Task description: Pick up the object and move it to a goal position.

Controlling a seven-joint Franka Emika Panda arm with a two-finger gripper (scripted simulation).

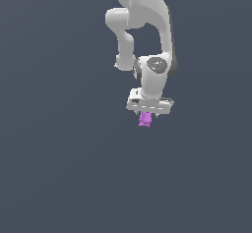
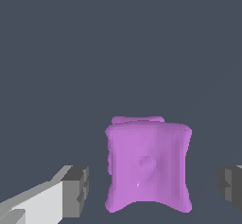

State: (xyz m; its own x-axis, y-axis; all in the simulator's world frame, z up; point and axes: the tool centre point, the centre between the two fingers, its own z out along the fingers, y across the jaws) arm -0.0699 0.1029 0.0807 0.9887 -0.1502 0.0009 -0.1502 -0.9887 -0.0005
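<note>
Flat dark slate-grey surface (image 1: 54,178) fills the exterior view edge to edge, no visible border or rim, wide open room on all sides of the arm. Going from the exterior view's left: bare ground, then the white Panda arm (image 1: 147,25) coming down from the top centre, elbow bent toward the exterior view's left, wrist section vertical, hand pointing straight down. The pincer (image 1: 145,115) sits directly over the object (image 1: 144,120), a small purple-magenta lumpy block poking out just below the hand, roughly mid-frame. In the wrist view the object (image 2: 147,168) stands between the two fingers, left finger (image 2: 75,190) and right finger (image 2: 230,186) each showing a clear grey gap to the block's sides, so the pincer is released, spread wider than the block, not touching it. Block looks slightly taller than wide in the wrist view, long axis running away from the camera, concave flanks, flared corners, a second ridge visible behind its far edge. Can't tell from either view whether it rests on the ground.
</note>
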